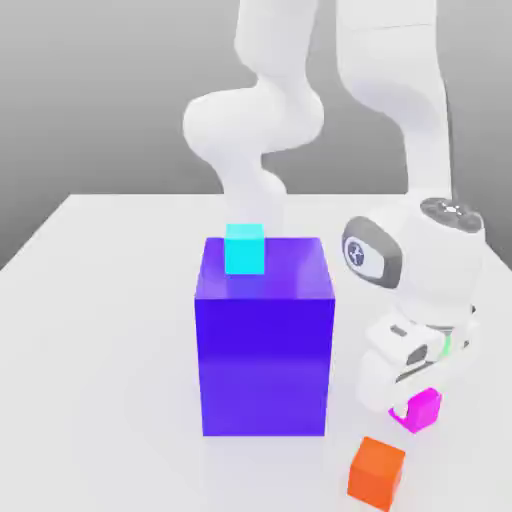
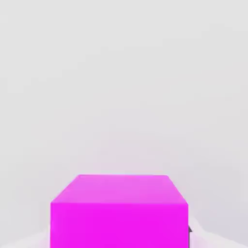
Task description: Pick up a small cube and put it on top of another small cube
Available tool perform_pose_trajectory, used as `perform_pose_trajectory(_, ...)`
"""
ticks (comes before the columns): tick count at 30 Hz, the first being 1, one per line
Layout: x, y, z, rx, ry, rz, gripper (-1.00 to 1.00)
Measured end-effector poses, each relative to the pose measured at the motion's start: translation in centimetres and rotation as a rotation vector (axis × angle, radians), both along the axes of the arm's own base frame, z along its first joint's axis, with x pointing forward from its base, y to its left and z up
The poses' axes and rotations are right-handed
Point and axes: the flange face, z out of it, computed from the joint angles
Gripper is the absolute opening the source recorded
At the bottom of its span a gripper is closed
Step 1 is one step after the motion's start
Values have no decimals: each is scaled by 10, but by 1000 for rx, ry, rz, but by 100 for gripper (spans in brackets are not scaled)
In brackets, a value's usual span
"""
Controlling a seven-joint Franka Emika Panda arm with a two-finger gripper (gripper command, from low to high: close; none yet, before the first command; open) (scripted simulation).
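The pink cube (image 1: 425,408) sits on the bench (image 1: 100,350) beside the orange cube (image 1: 377,471), pinched by the gripper (image 1: 412,408). Lift straight up, keeping the squeeze firm, clearing the blue block (image 1: 264,350).

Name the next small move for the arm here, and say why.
Probably lift straight up. The end effector sits low at the table, shut on the magenta cube, which the hand view shows close up. The orange cube lies just beside it, so raising first should clear it before any sideways travel.
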Motion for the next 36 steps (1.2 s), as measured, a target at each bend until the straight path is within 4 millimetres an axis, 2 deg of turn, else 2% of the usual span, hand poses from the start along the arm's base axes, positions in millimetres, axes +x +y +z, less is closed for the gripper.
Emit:
perform_pose_trajectory(5,-2,-1,37,1,5,-2,-100)
perform_pose_trajectory(6,3,4,42,0,5,18,-100)
perform_pose_trajectory(17,89,82,70,-17,7,379,-100)
perform_pose_trajectory(23,135,118,90,-4,10,562,-100)
perform_pose_trajectory(25,144,123,76,0,10,589,-100)
perform_pose_trajectory(27,146,124,45,0,9,596,-100)
perform_pose_trajectory(28,146,124,35,1,9,597,100)
perform_pose_trajectory(33,146,124,35,1,9,597,100)
perform_pose_trajectory(34,146,124,31,0,8,598,100)
perform_pose_trajectory(36,146,125,49,0,7,598,100)
